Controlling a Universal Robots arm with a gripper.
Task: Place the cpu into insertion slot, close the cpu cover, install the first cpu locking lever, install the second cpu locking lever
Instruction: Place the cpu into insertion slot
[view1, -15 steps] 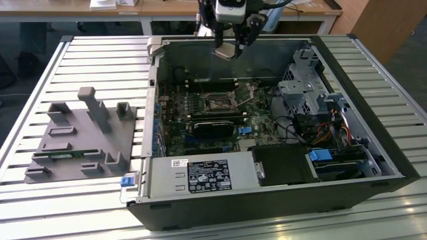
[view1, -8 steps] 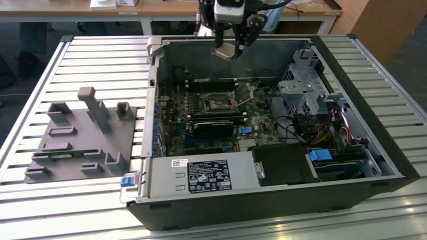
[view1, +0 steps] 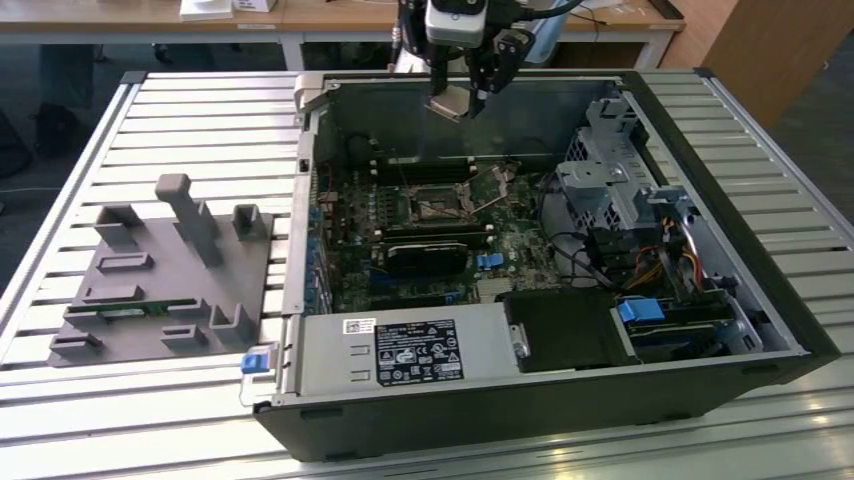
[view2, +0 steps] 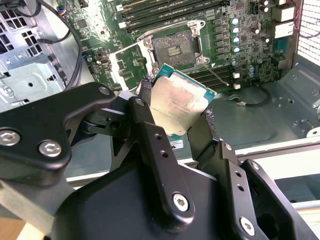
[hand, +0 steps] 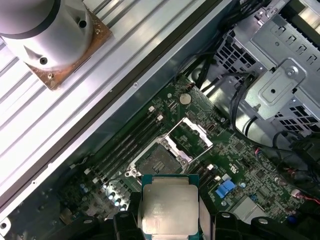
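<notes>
A slatted metal table (view1: 134, 420) carries an open computer case (view1: 534, 420) lying on its side, with a grey fixture block (view1: 160, 280) at the exterior view's left. Above the far part of the case, the tool (view2: 177, 102) pinches the cpu (hand: 169, 210) by two opposite edges, tilted and clear of the circuit board (hand: 240, 150). Inside the case, the insertion slot (view1: 438, 205) lies bare, its cpu cover (view2: 127, 47) swung up beside it.

Bright, even light washes the slatted surface (view1: 160, 110) pale in the exterior view, while the inside of the computer case (view1: 534, 415) lies in shadow. In both wrist views the cpu (view2: 180, 107) (hand: 169, 207) shows soft glare on its metal top; the black fingers (view2: 155, 145) look dim.
</notes>
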